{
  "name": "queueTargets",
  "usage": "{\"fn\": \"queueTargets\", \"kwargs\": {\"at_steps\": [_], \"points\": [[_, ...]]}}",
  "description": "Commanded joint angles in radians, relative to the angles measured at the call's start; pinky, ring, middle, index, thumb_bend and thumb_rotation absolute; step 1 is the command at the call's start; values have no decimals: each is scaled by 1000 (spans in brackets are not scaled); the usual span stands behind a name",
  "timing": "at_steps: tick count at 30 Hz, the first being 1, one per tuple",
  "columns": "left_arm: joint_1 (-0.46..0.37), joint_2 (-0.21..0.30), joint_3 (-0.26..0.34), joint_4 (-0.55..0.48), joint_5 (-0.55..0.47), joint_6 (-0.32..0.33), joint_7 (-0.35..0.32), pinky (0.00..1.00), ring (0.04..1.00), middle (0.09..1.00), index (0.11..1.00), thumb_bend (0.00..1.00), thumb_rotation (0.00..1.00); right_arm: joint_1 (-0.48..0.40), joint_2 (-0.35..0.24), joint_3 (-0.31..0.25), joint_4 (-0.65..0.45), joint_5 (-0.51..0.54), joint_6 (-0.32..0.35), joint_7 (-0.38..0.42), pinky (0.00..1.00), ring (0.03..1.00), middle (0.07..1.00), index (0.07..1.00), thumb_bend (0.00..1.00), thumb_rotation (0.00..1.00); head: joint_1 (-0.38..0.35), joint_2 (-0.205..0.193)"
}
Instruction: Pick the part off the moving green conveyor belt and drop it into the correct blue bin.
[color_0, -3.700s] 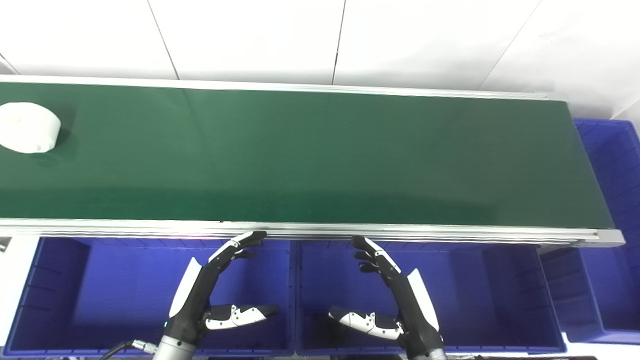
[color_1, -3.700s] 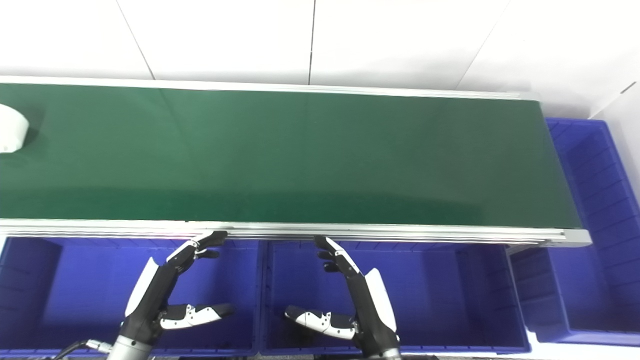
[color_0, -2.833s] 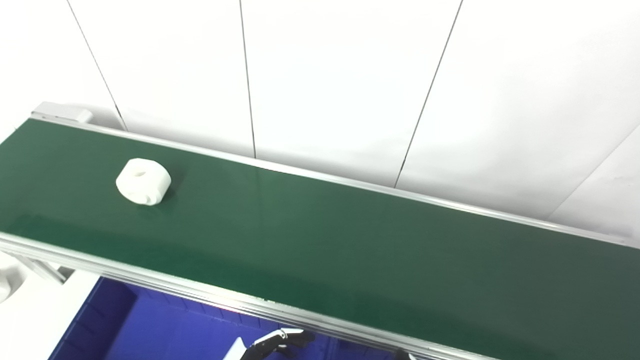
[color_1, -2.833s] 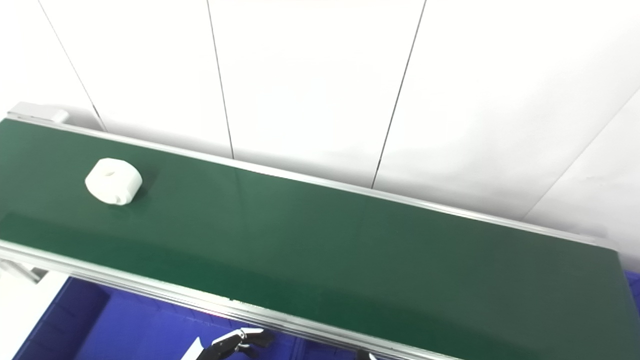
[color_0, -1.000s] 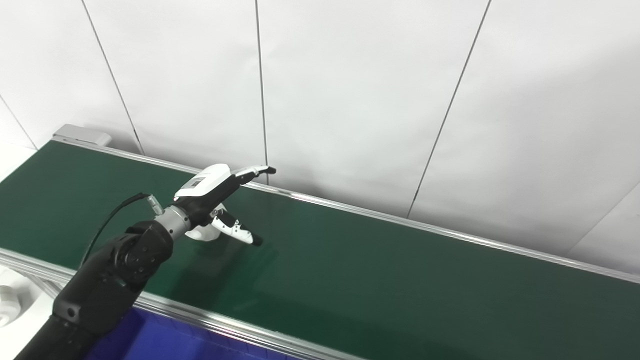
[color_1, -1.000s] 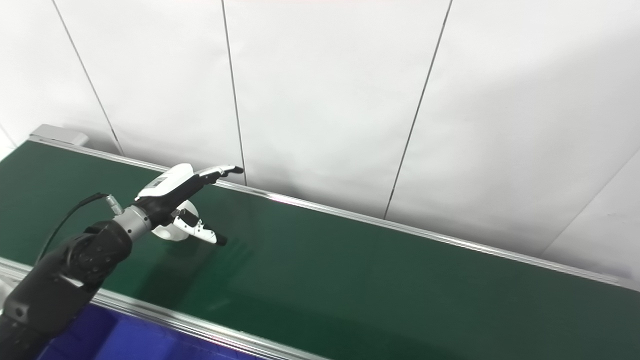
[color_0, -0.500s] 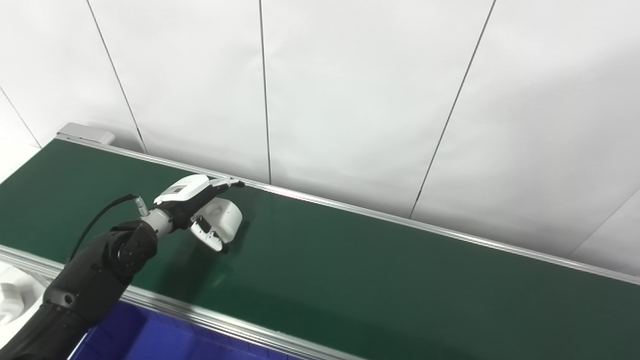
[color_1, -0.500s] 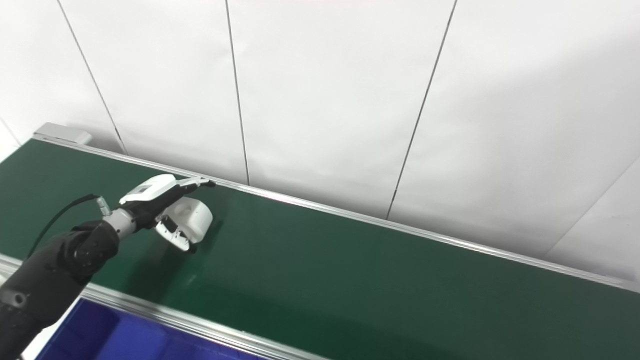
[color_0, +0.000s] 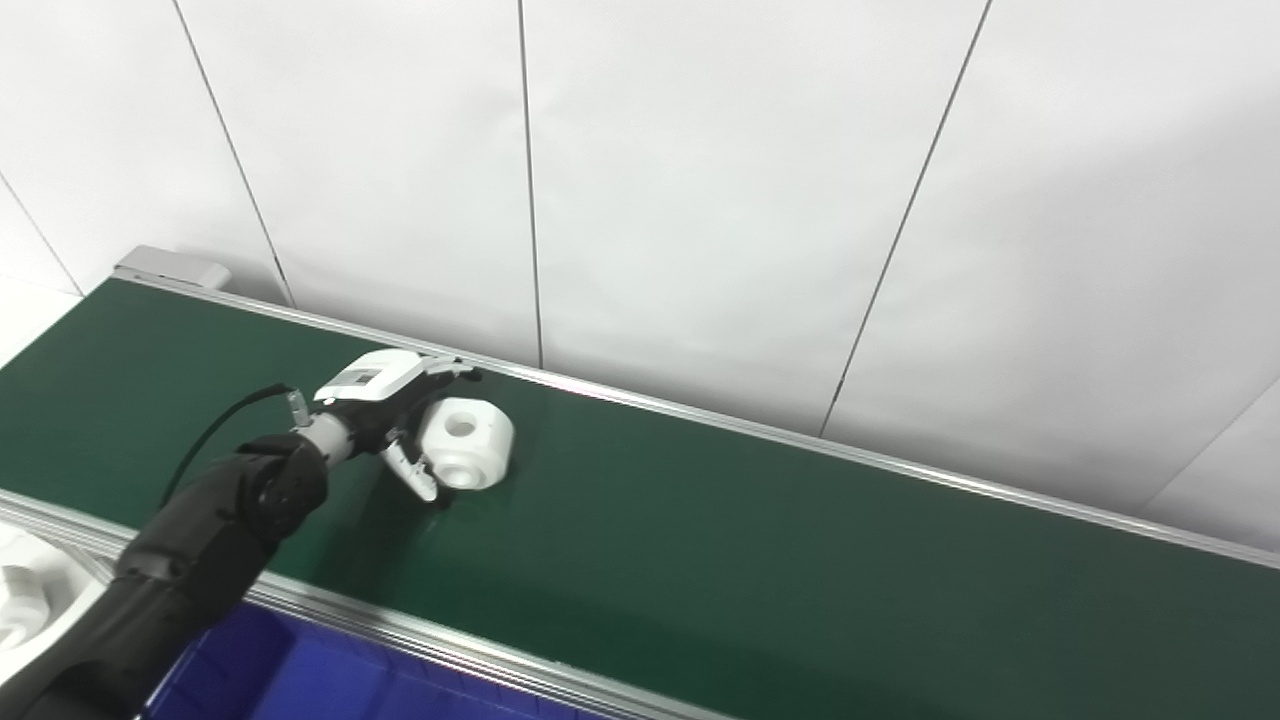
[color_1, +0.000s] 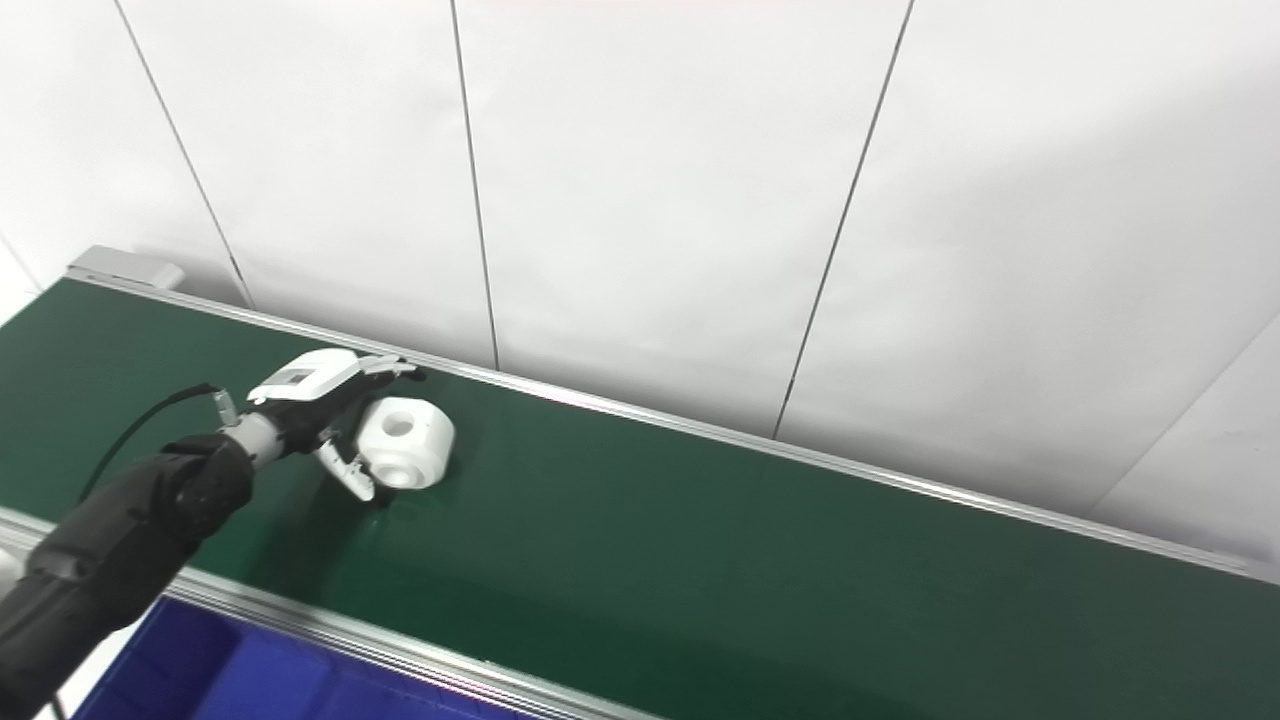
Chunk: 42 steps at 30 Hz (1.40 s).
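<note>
A white cylindrical part (color_0: 466, 457) with a hole in its top lies on the green conveyor belt (color_0: 760, 560), left of the middle; it also shows in the right eye view (color_1: 405, 442). My left hand (color_0: 395, 420) is on the belt at the part's left side. Its fingers (color_0: 440, 368) reach over the part's far edge and its thumb (color_0: 412, 478) lies in front of it. The hand is open and does not enclose the part, most of which sits to the right of the hand. My right hand is out of view.
A blue bin (color_0: 290, 680) shows below the belt's near rail (color_0: 420, 628) at the bottom left. White parts (color_0: 18, 592) lie in front of the belt's near rail, at the lower left. A white panelled wall stands behind the belt.
The part has travelled right along the belt, from between my left hand's fingers and thumb to mostly beyond them. The hand has shifted slightly right after it.
</note>
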<state>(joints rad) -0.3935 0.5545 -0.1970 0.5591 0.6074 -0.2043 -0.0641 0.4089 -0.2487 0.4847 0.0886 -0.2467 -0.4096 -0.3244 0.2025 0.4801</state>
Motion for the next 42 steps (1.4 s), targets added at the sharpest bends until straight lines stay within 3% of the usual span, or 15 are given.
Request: {"fn": "queueTargets", "kwargs": {"at_steps": [1, 3, 4, 8, 16, 25, 29, 32, 33, 36, 37, 38, 39, 41, 42], "points": [[-36, -22, 25, 24, -61, -87, 69, 634, 729, 785, 759, 753, 0, 17, -1, -3, -39, 1, -60, -6, 659, 748, 795, 837, 691, 309, -4, 4], [-38, -53, 47, 48, -110, -130, 88, 564, 650, 701, 700, 663, 0, 20, 0, -6, -42, -2, -60, -7, 663, 751, 797, 837, 690, 294, -4, 4], [-37, -72, 59, 50, -142, -140, 88, 511, 567, 540, 558, 554, 0, 23, 1, -8, -44, -8, -60, -8, 666, 751, 798, 837, 692, 312, -4, 9], [-31, -115, 81, 19, -237, -132, 40, 453, 498, 467, 530, 517, 0, 29, 7, -12, -49, -13, -60, -8, 665, 750, 799, 840, 688, 299, -5, 13], [-20, -124, 99, -20, -307, -118, -22, 430, 477, 454, 529, 514, 0, 28, 18, -10, -47, 0, -60, 0, 671, 757, 804, 852, 692, 320, -11, 15], [23, -116, 129, -48, -342, -108, -35, 422, 475, 453, 528, 514, 0, 23, 26, -3, -43, -17, -60, -12, 653, 749, 802, 851, 689, 308, -30, 36], [90, -111, 156, -139, -384, -148, -44, 397, 456, 448, 528, 515, 0, 32, 31, -2, -63, -42, -60, -19, 661, 747, 800, 845, 680, 303, -70, 79], [151, -103, 176, -232, -410, -191, -50, 406, 462, 456, 522, 516, 0, 43, 39, -5, -87, -47, -60, -16, 662, 746, 803, 845, 683, 302, -131, 152], [176, -101, 184, -273, -418, -194, -53, 414, 470, 462, 519, 516, 0, 45, 42, -6, -94, -48, -60, -11, 674, 751, 806, 846, 683, 302, -138, 158], [250, -93, 207, -396, -456, -182, -74, 410, 476, 474, 511, 517, 0, 57, 56, -16, -127, -50, -60, 14, 683, 766, 811, 851, 669, 289, -226, 237], [265, -92, 213, -420, -465, -179, -79, 390, 461, 473, 513, 517, 0, 61, 61, -20, -135, -51, -59, 22, 684, 772, 814, 853, 664, 285, -226, 237], [295, -94, 218, -446, -499, -191, -90, 373, 447, 471, 516, 516, 0, 66, 68, -27, -148, -57, -54, 30, 688, 775, 815, 855, 661, 290, -264, 278], [315, -97, 223, -462, -524, -199, -99, 387, 448, 470, 518, 516, 0, 71, 75, -35, -156, -62, -51, 38, 683, 779, 811, 855, 668, 312, -264, 278], [368, -102, 230, -503, -572, -224, -117, 408, 456, 471, 517, 515, 0, 84, 88, -49, -186, -65, -33, 58, 696, 781, 810, 855, 671, 320, -321, 330], [390, -105, 233, -520, -583, -230, -121, 417, 463, 473, 515, 516, 0, 91, 94, -56, -199, -66, -25, 68, 697, 784, 808, 853, 678, 324, -325, 336]]}}
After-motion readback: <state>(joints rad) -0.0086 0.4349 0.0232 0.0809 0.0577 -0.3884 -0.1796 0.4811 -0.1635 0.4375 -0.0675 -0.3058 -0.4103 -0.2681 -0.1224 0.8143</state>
